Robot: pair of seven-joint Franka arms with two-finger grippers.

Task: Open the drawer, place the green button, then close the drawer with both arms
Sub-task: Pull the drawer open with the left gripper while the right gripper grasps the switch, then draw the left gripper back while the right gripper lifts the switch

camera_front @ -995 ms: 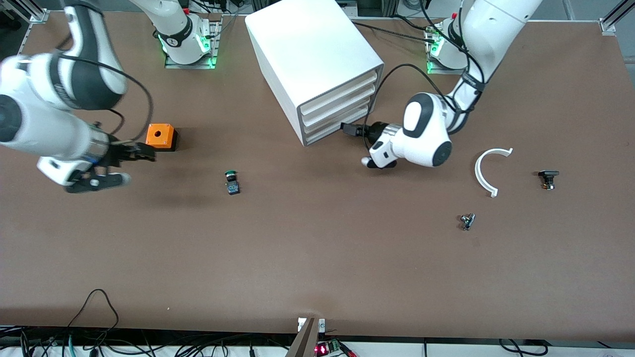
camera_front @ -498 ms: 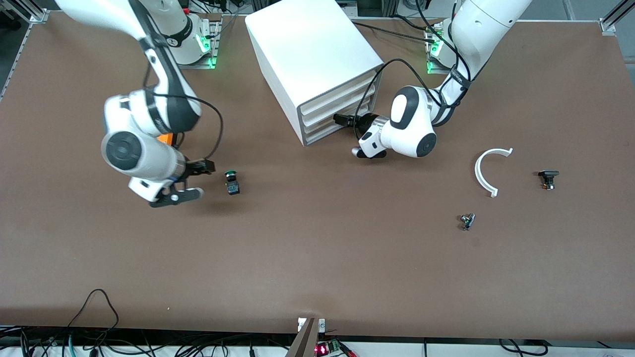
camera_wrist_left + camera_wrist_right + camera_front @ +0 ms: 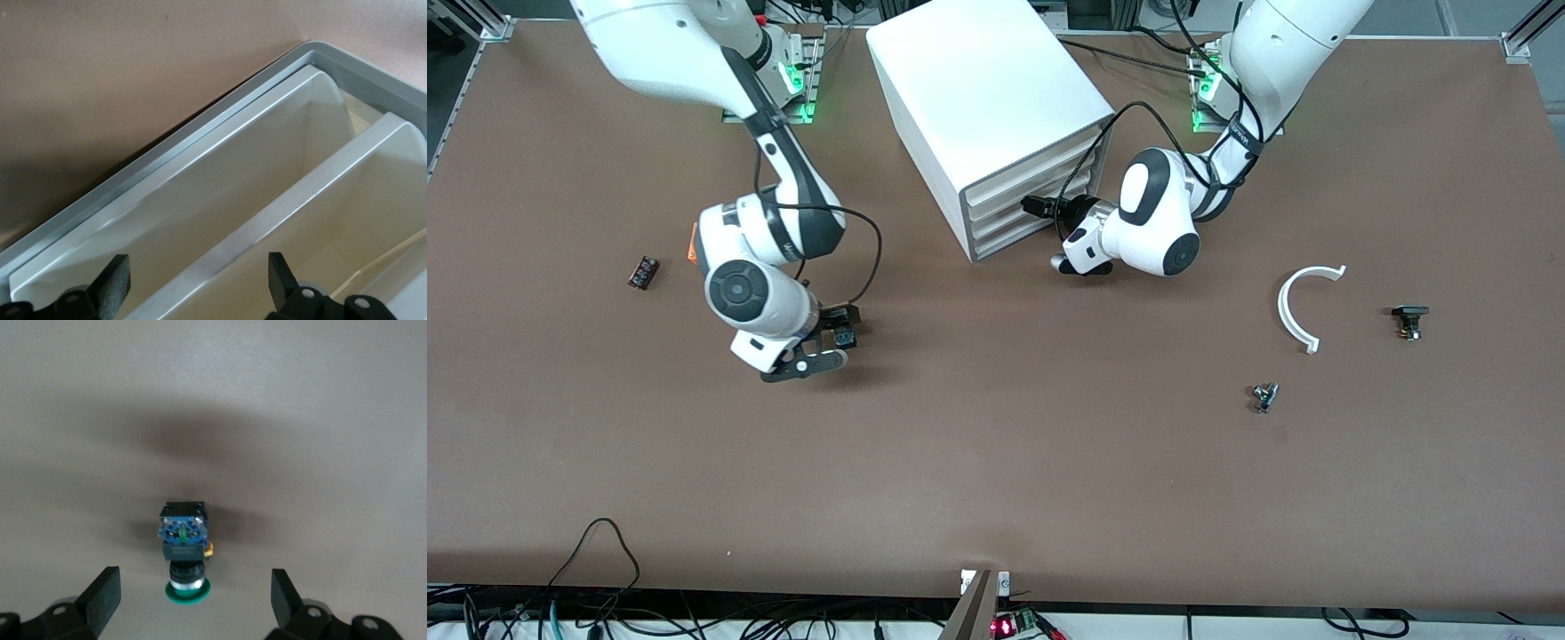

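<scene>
The white cabinet [image 3: 978, 80] stands at the back of the table; its lowest drawer [image 3: 1003, 238] is shut. My left gripper [image 3: 1049, 233] is open right in front of the drawer fronts. In the left wrist view its fingers [image 3: 113, 288] straddle the ridge between the lowest drawer [image 3: 220, 173] and the one above. The button [image 3: 844, 339] lies on its side on the table. My right gripper [image 3: 829, 338] is open beside it. In the right wrist view the button [image 3: 183, 543] has its green cap between the spread fingers [image 3: 100, 597], untouched.
An orange cube [image 3: 692, 244] is mostly hidden by the right arm. A small black part [image 3: 643, 272] lies toward the right arm's end. A white curved piece [image 3: 1303, 302], a black-capped part [image 3: 1408, 320] and a small metal part [image 3: 1264, 396] lie toward the left arm's end.
My right arm swung in from its end of the table, and its open gripper now flanks the button. My left gripper moved closer in to the drawer fronts.
</scene>
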